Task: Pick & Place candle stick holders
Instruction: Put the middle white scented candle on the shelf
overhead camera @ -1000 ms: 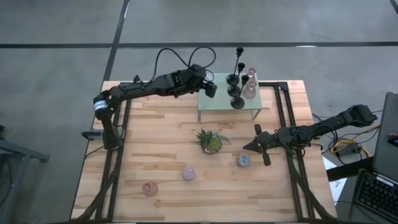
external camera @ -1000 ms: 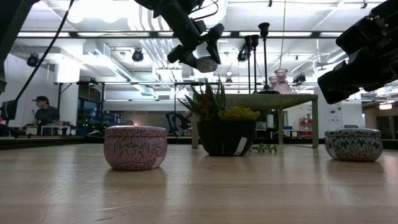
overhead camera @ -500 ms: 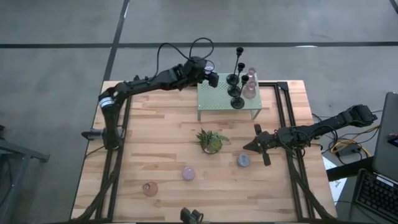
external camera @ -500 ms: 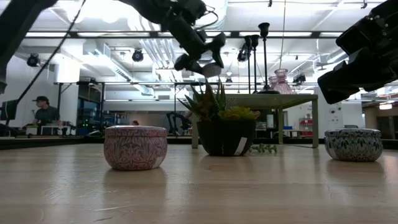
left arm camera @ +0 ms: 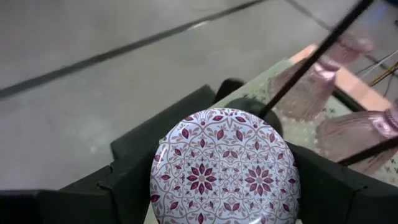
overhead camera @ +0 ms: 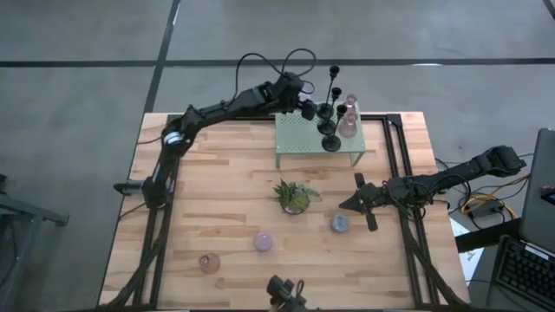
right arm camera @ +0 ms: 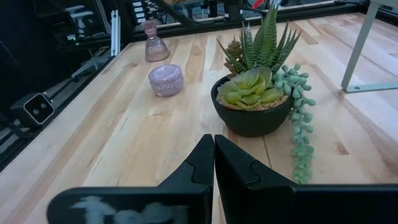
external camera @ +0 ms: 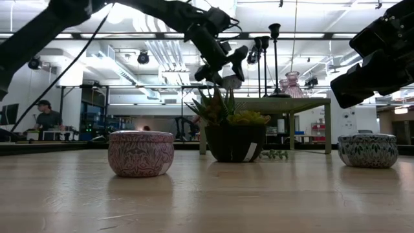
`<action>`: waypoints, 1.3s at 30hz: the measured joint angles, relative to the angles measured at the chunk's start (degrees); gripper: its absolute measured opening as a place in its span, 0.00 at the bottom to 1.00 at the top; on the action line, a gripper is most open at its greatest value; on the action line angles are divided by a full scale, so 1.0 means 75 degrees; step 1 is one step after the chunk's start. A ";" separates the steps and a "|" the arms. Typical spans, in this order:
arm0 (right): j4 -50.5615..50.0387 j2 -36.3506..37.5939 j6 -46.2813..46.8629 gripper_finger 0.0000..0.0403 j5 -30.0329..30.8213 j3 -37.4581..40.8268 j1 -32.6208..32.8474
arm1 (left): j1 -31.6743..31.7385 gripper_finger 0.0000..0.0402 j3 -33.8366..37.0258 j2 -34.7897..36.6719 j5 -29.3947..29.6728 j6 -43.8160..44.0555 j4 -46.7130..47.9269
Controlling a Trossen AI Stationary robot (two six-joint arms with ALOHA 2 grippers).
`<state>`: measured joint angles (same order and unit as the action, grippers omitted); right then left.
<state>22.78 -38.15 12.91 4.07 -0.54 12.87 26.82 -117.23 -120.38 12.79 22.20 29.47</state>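
Up near the top centre of the high view, the left gripper [overhead camera: 299, 100] hangs over the back left corner of the pale green rack [overhead camera: 299, 143], its fingers spread wide around a small round patterned tin [left arm camera: 225, 168]. The left wrist view shows the tin's lid filling the gap between the two dark fingers [left arm camera: 134, 180], so the grip looks sound. It seems held high so it can clear the rack's edge and be set down on top.

Room there is tight. Three slim black candlesticks [overhead camera: 330, 113] and pink glass holders [overhead camera: 349, 121] crowd the rack's right half, and a candlestick stem crosses just beyond the tin in the wrist view. The free space is the rack's left part, close to its edge, so a careless release could tip the tin off.

Lower in the high view, a lilac tin [overhead camera: 262, 242], a pink glass holder and a blue tin [overhead camera: 340, 224] sit on the wooden table [overhead camera: 217, 191], well apart, with a potted plant [overhead camera: 294, 197] between them and the rack.

At right centre, the right gripper [overhead camera: 357, 203] waits with fingers closed and empty, just beside the blue tin.
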 joint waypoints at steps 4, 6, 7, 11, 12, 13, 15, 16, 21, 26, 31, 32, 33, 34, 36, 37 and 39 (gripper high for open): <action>-0.0006 0.0000 0.0000 0.02 0.0001 0.0000 0.0003 | 0.0028 0.77 -0.0476 -0.0450 0.0057 0.0087 0.0503; -0.0004 0.0000 -0.0001 0.02 0.0001 0.0000 0.0000 | 0.0024 0.77 -0.0634 -0.0628 0.0058 0.0082 0.0514; -0.0005 0.0000 -0.0001 0.02 0.0001 0.0000 0.0003 | 0.0013 0.77 -0.0703 -0.0702 0.0045 0.0046 0.0530; 0.0001 0.0003 -0.0001 0.02 0.0004 0.0000 0.0000 | 0.0030 0.77 -0.0784 -0.0762 0.0069 0.0051 0.0590; -0.0004 0.0003 0.0001 0.02 0.0003 0.0000 0.0003 | 0.0033 0.77 -0.0742 -0.0772 0.0088 0.0051 0.0614; -0.0004 0.0003 -0.0001 0.02 0.0004 0.0000 0.0002 | 0.0039 0.77 -0.0724 -0.0792 0.0093 0.0048 0.0677; -0.0003 0.0003 -0.0001 0.02 0.0007 0.0000 0.0003 | 0.0045 0.77 -0.0714 -0.0818 0.0097 0.0016 0.0783; -0.0005 0.0003 0.0002 0.02 0.0007 0.0003 0.0002 | 0.0045 0.77 -0.0714 -0.0818 0.0094 -0.0016 0.0868; -0.0002 0.0003 -0.0001 0.02 0.0016 0.0000 0.0002 | 0.0053 0.77 -0.0715 -0.0841 0.0089 -0.0007 0.1233; -0.0002 0.0003 -0.0001 0.02 0.0013 0.0000 0.0001 | 0.0059 0.77 -0.0714 -0.0861 0.0091 -0.0081 0.1210; -0.0002 0.0003 -0.0001 0.02 0.0013 0.0000 0.0003 | 0.0059 0.79 -0.0714 -0.0860 0.0094 -0.0049 0.1218; -0.0004 0.0003 -0.0001 0.02 0.0012 0.0000 0.0000 | 0.0059 0.80 -0.0714 -0.0859 0.0094 -0.0041 0.1216; -0.0002 0.0003 -0.0001 0.02 0.0010 0.0000 0.0003 | 0.0059 0.82 -0.0714 -0.0859 0.0094 -0.0026 0.1212; -0.0002 0.0003 0.0001 0.02 0.0011 0.0000 0.0001 | 0.0059 0.83 -0.0714 -0.0859 0.0097 -0.0006 0.1212; -0.0002 0.0003 0.0002 0.02 0.0010 0.0000 0.0000 | 0.0059 0.86 -0.0714 -0.0859 0.0097 -0.0003 0.1212; -0.0002 0.0003 0.0002 0.02 0.0010 0.0000 0.0002 | 0.0059 0.87 -0.0714 -0.0859 0.0097 -0.0003 0.1212; -0.0002 0.0003 -0.0001 0.02 0.0008 0.0002 0.0000 | 0.0059 0.88 -0.0714 -0.0859 0.0097 0.0000 0.1204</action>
<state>22.76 -38.13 12.91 4.13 -0.52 12.86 27.27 -122.58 -126.82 13.52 22.20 38.50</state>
